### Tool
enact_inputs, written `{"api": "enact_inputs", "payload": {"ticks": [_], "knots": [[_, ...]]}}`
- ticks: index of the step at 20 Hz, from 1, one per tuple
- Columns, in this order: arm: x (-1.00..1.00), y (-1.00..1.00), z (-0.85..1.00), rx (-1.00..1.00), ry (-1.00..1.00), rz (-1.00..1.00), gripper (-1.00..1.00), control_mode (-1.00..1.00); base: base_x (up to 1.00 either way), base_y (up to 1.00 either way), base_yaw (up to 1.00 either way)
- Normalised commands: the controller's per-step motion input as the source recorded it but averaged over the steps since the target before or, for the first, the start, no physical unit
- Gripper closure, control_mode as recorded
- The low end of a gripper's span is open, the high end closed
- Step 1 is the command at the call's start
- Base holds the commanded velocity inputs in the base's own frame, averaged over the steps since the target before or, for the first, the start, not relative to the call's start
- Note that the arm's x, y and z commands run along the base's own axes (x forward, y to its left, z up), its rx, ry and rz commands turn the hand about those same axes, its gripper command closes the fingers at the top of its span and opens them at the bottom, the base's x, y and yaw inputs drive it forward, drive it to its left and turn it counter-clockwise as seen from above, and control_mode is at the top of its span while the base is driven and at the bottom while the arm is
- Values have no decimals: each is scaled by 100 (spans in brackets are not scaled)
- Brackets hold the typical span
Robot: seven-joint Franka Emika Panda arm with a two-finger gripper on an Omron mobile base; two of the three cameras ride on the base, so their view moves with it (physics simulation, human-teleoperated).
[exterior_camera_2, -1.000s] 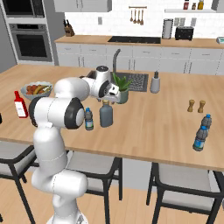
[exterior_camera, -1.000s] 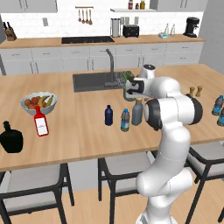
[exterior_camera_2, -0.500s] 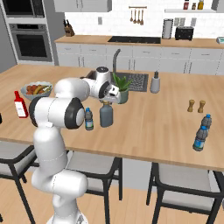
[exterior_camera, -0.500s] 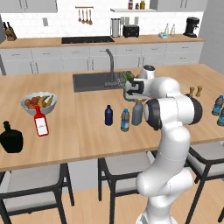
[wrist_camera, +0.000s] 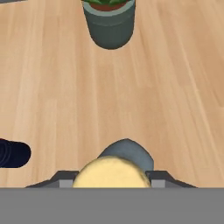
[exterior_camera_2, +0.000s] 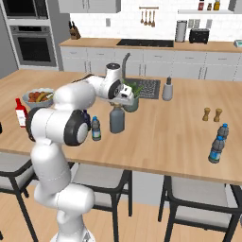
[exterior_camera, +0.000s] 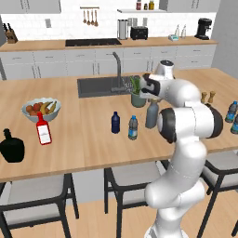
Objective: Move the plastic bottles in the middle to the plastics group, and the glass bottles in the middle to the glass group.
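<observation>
Dark grey bottle (wrist_camera: 126,154) (tan cork) apparently clamped between end effector (wrist_camera: 111,179) fingertips.

Wooden island counter (exterior_camera: 88,153) with fruit bowl (exterior_camera: 41,109), red bottle (exterior_camera: 43,130), black bottle (exterior_camera: 11,147), navy bottle (exterior_camera: 115,122), pale-blue bottle (exterior_camera: 133,128), potted plant (exterior_camera: 138,94).

The tool (wrist_camera: 112,181) fingertips are visible beside the glass bottle's cork (wrist_camera: 111,172).

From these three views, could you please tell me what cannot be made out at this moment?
- Navy bottle: hand view, cut off by the left edge.
- Potted plant: hand view, leaves cut off by the top edge.
- Water bottle label: left base view, text too small.
</observation>
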Motion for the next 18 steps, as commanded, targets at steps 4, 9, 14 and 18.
{"api": "enact_inputs", "payload": {"ticks": [4,9,14,18], "knots": [[-74,-16,67,0,0,0,100,-100,0,0,0],[-74,3,61,0,0,0,100,-100,0,0,0],[-54,51,59,-3,0,0,100,-100,0,0,0],[-25,97,48,-5,0,0,100,-100,0,0,0]]}}
